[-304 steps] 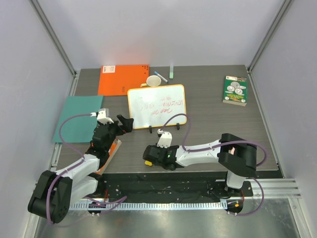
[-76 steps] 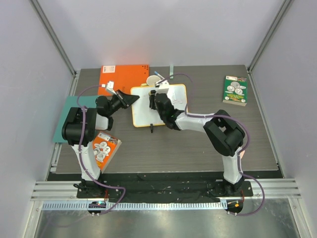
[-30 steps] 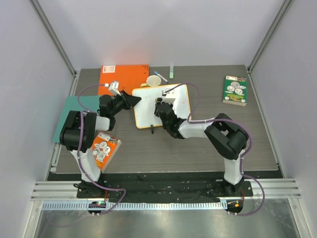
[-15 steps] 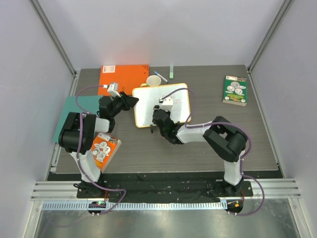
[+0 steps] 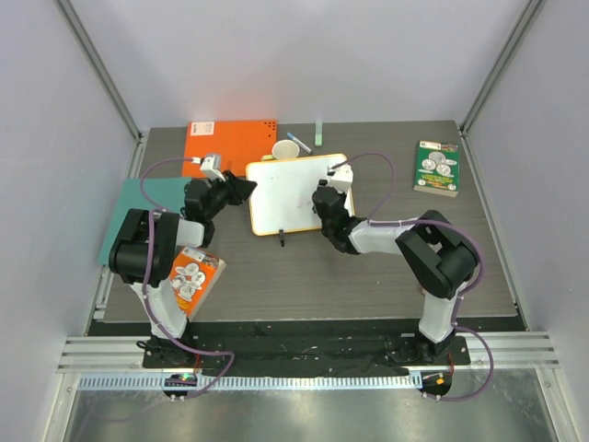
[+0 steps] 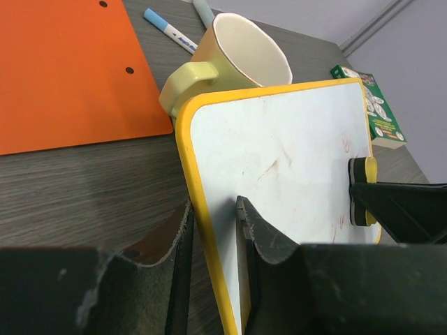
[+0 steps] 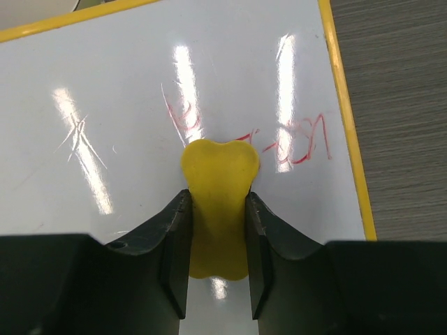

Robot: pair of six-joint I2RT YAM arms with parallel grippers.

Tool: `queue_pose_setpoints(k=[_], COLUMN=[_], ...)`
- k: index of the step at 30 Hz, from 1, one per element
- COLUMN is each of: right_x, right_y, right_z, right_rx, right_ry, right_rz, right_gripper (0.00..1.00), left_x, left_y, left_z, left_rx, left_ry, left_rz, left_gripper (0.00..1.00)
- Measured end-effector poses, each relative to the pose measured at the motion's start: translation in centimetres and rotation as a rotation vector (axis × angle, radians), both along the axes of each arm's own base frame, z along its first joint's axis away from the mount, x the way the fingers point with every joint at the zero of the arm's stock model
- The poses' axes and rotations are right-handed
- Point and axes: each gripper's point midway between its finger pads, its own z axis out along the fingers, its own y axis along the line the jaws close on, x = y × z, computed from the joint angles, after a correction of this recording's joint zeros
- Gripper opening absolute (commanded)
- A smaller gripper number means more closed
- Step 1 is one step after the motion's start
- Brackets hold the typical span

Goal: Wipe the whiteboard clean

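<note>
In your left wrist view the whiteboard (image 6: pixel 279 160) hides the lower side of the mug (image 6: pixel 241 56), and the orange notebook (image 6: pixel 63 70) runs off the top and left edges. From the right wrist, the fingers (image 7: pixel 174 251) cover the flanks of the eraser (image 7: pixel 218 195), and you cannot read the red scribbles (image 7: pixel 293 146).

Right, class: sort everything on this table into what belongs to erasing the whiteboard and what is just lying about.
Belongs to the job: whiteboard; yellow eraser; right gripper holding the eraser; left gripper clamping the board's edge.

Lying about: mug; marker; orange notebook; green book; teal sheet; booklet.
</note>
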Motion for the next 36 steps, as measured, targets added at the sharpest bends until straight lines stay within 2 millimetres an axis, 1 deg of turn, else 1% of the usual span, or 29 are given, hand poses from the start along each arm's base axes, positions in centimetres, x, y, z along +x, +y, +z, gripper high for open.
queue_pose_setpoints(k=[3,6,8,11,13,14,16,19,21,23,26,27,28,29,30,31,33,36], right_x=[-0.1,-0.2,-0.3,-1.0,-2.4,-3.5,-3.9,-3.5,-3.1,-2.6,-1.6,-1.4,-1.3,-1.3,-1.2,-1.2,-1.2,-1.2], right_y=[0.9,2.7,5.0,10.6,14.0,15.6,16.1,15.0,13.1,10.4,5.0,3.6,2.6,1.9,1.6,1.4,1.4,1.5], right_z=[-0.2,-0.1,0.1,0.9,0.3,-0.6,-1.0,-0.9,-0.8,-1.0,-2.0,-2.2,-2.3,-2.4,-2.4,-2.5,-2.5,-2.4], right_rx=[-0.029,-0.048,-0.057,-0.021,-0.005,-0.003,0.001,0.044,0.060,0.040,-0.002,-0.020,-0.030,-0.037,-0.039,-0.043,-0.049,-0.052], right_ry=[0.002,-0.003,-0.005,-0.018,0.001,0.024,0.025,0.040,0.052,0.070,0.113,0.126,0.133,0.139,0.140,0.143,0.144,0.145], right_rz=[0.028,0.073,0.123,0.248,0.335,0.380,0.381,0.358,0.324,0.273,0.173,0.148,0.132,0.119,0.114,0.114,0.115,0.121], right_gripper=[0.01,0.01,0.01,0.01,0.01,0.01,0.01,0.01,0.01,0.01,0.01,0.01,0.01,0.01,0.01,0.01,0.01,0.01], left_x=[0.1,0.3,0.4,0.5,0.6,0.6,0.7,0.7,0.6,0.6,0.3,0.2,0.1,0.0,-0.1,-0.2,-0.4,-0.4], left_y=[0.2,0.5,0.6,0.9,1.2,1.2,1.4,1.4,1.2,1.1,0.8,0.6,0.4,0.3,0.1,0.0,-0.2,-0.3], left_z=[-0.2,-0.1,-0.1,-0.2,-0.5,-0.7,-0.6,-0.6,-0.5,-0.5,-0.6,-0.6,-0.6,-0.6,-0.6,-0.6,-0.6,-0.5], left_rx=[0.008,0.019,0.027,0.040,0.047,0.048,0.057,0.059,0.058,0.058,0.057,0.056,0.054,0.052,0.049,0.048,0.044,0.031], left_ry=[0.002,-0.009,-0.015,-0.018,-0.009,-0.004,-0.012,-0.015,-0.021,-0.019,-0.016,-0.016,-0.016,-0.015,-0.014,-0.014,-0.011,-0.004], left_rz=[0.009,0.021,0.026,0.040,0.049,0.051,0.058,0.054,0.046,0.044,0.027,0.018,0.009,-0.001,-0.013,-0.023,-0.034,-0.040], left_gripper=[0.00,0.00,0.00,0.00,0.00,0.00,0.00,0.00,0.00,0.00,0.00,0.00,0.01,0.06,0.20,0.27,0.39,0.47])
